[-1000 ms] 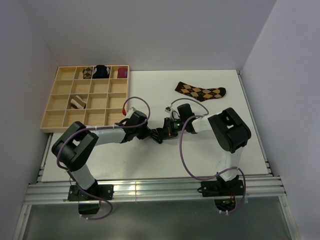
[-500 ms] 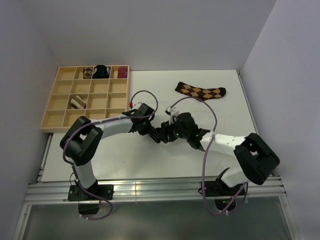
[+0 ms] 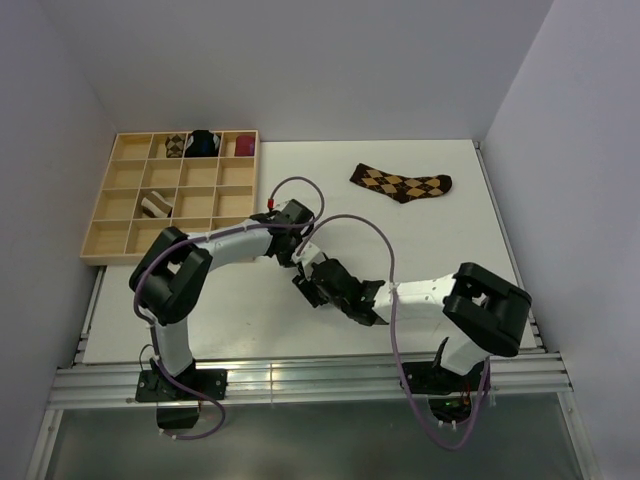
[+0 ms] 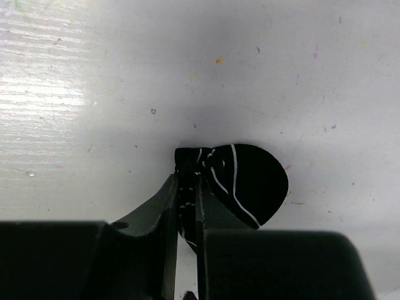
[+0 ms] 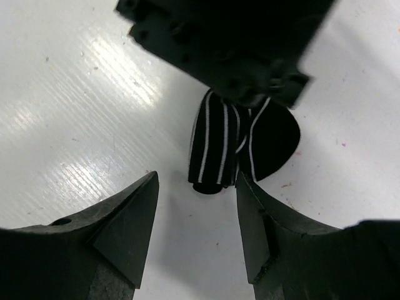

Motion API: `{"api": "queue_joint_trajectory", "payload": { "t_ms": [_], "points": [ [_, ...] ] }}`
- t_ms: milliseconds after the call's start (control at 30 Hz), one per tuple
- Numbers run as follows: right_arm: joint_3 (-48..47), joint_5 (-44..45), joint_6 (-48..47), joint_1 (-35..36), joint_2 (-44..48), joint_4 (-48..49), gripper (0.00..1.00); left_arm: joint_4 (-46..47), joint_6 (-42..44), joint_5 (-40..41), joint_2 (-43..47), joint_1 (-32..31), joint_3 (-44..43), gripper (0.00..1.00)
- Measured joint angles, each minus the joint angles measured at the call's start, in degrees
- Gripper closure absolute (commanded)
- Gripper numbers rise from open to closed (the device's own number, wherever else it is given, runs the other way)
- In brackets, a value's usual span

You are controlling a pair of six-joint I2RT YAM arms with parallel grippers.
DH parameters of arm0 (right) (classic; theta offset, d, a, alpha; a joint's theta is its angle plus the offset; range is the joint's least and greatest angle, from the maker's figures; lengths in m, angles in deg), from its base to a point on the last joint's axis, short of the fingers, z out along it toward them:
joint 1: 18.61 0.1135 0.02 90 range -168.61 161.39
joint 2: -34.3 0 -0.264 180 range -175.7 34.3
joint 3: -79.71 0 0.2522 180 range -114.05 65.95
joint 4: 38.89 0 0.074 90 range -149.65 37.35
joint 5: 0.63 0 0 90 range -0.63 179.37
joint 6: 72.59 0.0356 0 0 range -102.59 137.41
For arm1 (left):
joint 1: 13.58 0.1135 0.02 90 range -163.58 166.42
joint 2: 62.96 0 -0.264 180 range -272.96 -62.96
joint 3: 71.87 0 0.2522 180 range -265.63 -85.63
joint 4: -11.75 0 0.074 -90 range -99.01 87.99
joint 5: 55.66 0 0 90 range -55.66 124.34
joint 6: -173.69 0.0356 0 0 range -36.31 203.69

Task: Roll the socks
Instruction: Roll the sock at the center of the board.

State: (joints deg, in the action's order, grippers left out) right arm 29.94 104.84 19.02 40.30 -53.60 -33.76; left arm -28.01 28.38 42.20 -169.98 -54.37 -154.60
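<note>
Movement since a second ago is all in your arms: the right arm's elbow has swung out toward the near edge, so its forearm now lies low across the bench [image 3: 450, 250]. The left hand has stayed in about the same spot, right of the wooden tray [image 3: 130, 253]. The argyle sock [image 3: 402, 183] has not shifted; it lies flat, well right of the tray's far rows.

Your left fingers [image 4: 172, 197] are pinched narrow on a fold of the black sock [image 4: 244, 178], which sits on the glossy, scuffed white bench, right of the tray's near right corner. It is soft knit with thin white stripes, bunched into a short roll with one rounded flap spread flat. Your right fingers [image 5: 137, 212], dark and wedge-shaped, stand wide on either side of that roll. A brown-and-cream striped sock [image 3: 155, 206] sits bundled inside the tray, in the second compartment from its left.
</note>
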Motion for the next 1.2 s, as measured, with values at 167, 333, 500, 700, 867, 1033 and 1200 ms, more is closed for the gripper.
{"api": "queue_joint_trajectory", "payload": {
  "t_ms": [167,333,500,700,867,1033,1200],
  "points": [
    [-1.62,4.31,-2.91,2.95,-4.04,0.04,0.41,-1.16,0.76,-0.35,-0.61,0.07,-1.09,0.97],
    [-3.87,8.31,-5.16,4.37,-7.82,0.46,0.43,-1.22,1.14,-0.55,-0.61,0.11,-1.14,0.97],
    [-5.81,11.76,-6.82,5.35,-11.54,0.52,0.56,-1.22,1.27,-1.11,-0.61,0.33,-1.14,0.97],
    [-6.88,14.27,-7.58,5.64,-13.20,0.76,0.96,-1.11,1.27,-1.86,-0.61,0.70,-1.11,0.91],
    [-6.84,13.86,-7.26,5.53,-13.09,0.72,1.00,-0.57,1.25,-1.92,-0.48,0.76,-0.66,0.75],
    [-5.42,9.62,-5.29,3.37,-10.93,0.63,1.00,1.73,0.35,-2.34,1.68,1.62,2.62,0.57],
    [-2.51,2.95,-1.79,-1.09,-7.10,0.98,1.00,3.26,-2.01,-2.62,7.93,3.96,7.93,0.33]
  ]
}}
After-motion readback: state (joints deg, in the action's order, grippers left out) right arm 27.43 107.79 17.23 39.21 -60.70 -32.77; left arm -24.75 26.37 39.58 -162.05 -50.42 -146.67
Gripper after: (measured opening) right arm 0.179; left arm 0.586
